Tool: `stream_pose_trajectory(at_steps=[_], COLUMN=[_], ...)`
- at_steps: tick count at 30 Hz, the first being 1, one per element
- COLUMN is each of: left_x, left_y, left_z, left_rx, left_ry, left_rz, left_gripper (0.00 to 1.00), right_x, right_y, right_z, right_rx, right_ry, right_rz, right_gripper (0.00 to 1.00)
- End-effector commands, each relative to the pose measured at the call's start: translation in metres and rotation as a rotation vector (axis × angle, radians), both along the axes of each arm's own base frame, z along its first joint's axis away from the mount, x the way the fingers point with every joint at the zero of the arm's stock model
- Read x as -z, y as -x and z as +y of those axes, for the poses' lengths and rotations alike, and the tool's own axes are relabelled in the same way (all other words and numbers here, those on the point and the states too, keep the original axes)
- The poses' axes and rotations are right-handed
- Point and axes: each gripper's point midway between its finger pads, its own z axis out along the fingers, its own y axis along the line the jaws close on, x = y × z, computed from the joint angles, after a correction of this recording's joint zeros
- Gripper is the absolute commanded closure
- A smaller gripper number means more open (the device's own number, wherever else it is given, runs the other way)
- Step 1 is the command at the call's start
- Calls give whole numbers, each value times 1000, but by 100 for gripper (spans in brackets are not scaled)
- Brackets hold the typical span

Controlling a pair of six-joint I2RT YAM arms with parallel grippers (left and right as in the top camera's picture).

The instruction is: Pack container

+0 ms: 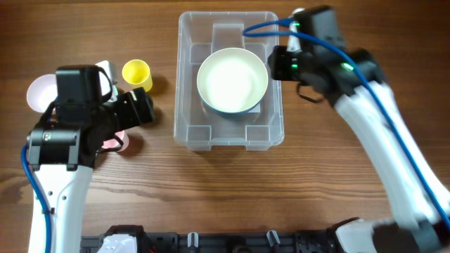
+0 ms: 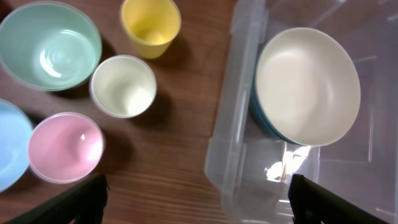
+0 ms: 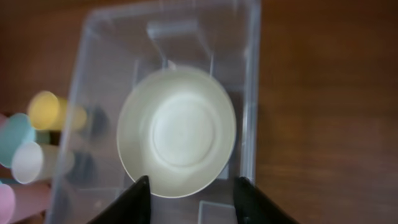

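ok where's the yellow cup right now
In the overhead view the yellow cup stands upright just left of the container, next to the cream cup.

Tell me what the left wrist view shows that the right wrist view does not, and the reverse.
Only the left wrist view shows the cream bowl has a blue outer side. Only the right wrist view shows the table on the container's side away from the cups. Both show the cream bowl inside the container, with the yellow cup and white cup outside it.

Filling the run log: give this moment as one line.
container: holds cream bowl | left gripper: open, empty | right gripper: open, above container
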Motion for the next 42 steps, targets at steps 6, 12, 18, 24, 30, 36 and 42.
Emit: stream_pose_trajectory(at_steps=[6,12,18,24,30,36,42], left_x=[-27,108,166,191,211,201,198], left_y=[-41,-32,-12,-18,-45,-89,-97], left_z=[-175,-225,-230,-231,-227,-228,-223], left_rx=[476,613,657,653,635,656,629], left_ry=[-52,-152,-137,-149,-142,-246,-284], left_rz=[-247,109,318,351,313,113,86], left_gripper=[27,78,96,96,96,92,68], right_x=[-64,-55,-44,-37,-35,-33,-32], right_y=[45,42,36,34,36,38,39], right_z=[-92,-92,-91,-91,-91,-91,-91], right_rx=[249,255,295,295,295,294,293], right_ry=[18,25,-3,6,10,13,14], right_rz=[-119,-86,-46,-20,-10,-2,4], right_gripper=[47,47,49,49,49,50,50])
